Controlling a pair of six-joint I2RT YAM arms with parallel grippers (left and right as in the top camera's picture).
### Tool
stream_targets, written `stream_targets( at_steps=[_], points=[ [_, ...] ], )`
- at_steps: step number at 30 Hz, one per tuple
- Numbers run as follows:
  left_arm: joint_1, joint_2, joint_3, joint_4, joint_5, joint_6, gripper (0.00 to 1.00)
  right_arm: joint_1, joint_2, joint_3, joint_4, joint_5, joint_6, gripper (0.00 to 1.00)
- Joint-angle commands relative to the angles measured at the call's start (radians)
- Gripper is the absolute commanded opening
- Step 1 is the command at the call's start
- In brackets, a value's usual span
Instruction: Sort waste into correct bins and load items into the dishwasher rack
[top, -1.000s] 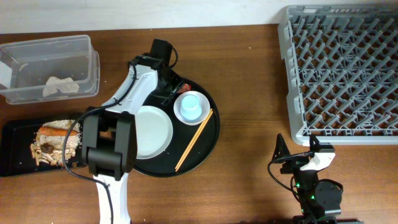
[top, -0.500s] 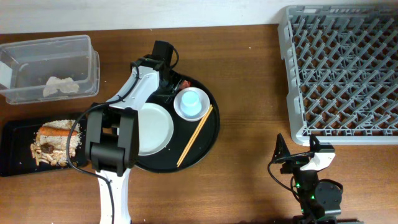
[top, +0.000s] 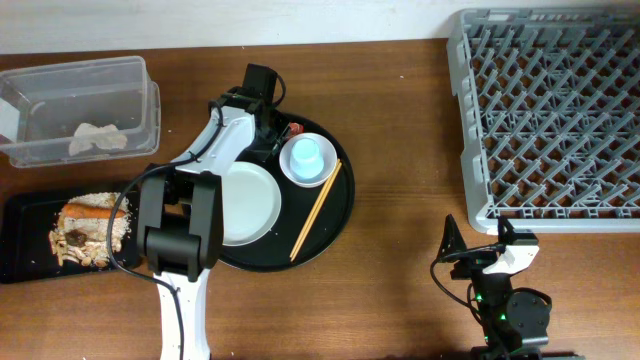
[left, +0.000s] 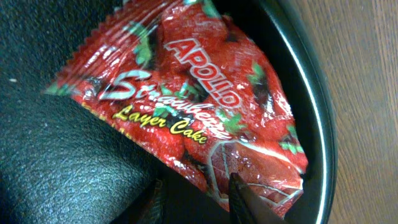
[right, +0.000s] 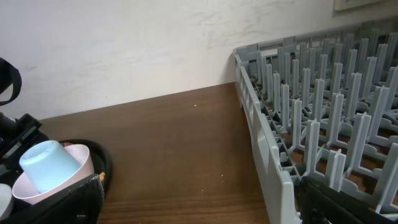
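Note:
The red wrapper lies at the far rim of the round black tray and fills the left wrist view. My left gripper is down over its near end, jaws partly closed. One fingertip overlaps the wrapper and a dark gap shows beside the other. From overhead the left gripper sits beside the wrapper. A white plate, a white bowl holding a light-blue cup, and chopsticks rest on the tray. My right gripper stands open at the front right, holding nothing.
The grey dishwasher rack fills the right back. A clear tub with a crumpled tissue stands at the back left. In front of it a shallow black tray holds rice, scraps and a carrot.
My left gripper's jaws have narrowed around the wrapper's end. The round tray with bowl, cup and chopsticks has shifted slightly toward the back. The right arm has not moved.

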Motion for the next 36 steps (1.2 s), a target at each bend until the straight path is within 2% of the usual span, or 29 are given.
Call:
stream_targets(
  at_steps=[1, 8, 12, 13, 21, 36],
  points=[
    [0.011, 0.044, -0.008, 0.006, -0.037, -0.003, 0.3, 0.005, -0.007, -0.007, -0.004, 0.008, -0.01, 0.98],
    [0.013, 0.044, -0.008, 0.006, -0.037, -0.003, 0.2, 0.005, -0.007, -0.007, -0.004, 0.008, -0.01, 0.98],
    [0.017, 0.044, -0.008, 0.006, -0.036, -0.002, 0.03, 0.005, -0.007, -0.007, -0.004, 0.008, -0.01, 0.98],
    [0.017, 0.044, -0.008, 0.005, -0.033, 0.0, 0.01, 0.005, -0.007, -0.007, -0.004, 0.008, -0.01, 0.98],
    [0.019, 0.037, 0.009, -0.001, 0.038, 0.084, 0.01, 0.005, -0.007, -0.007, -0.004, 0.008, -0.01, 0.98],
    [0.024, -0.153, 0.009, -0.048, -0.019, 0.134, 0.01, 0.005, -0.007, -0.007, -0.004, 0.008, -0.01, 0.98]
  ],
)
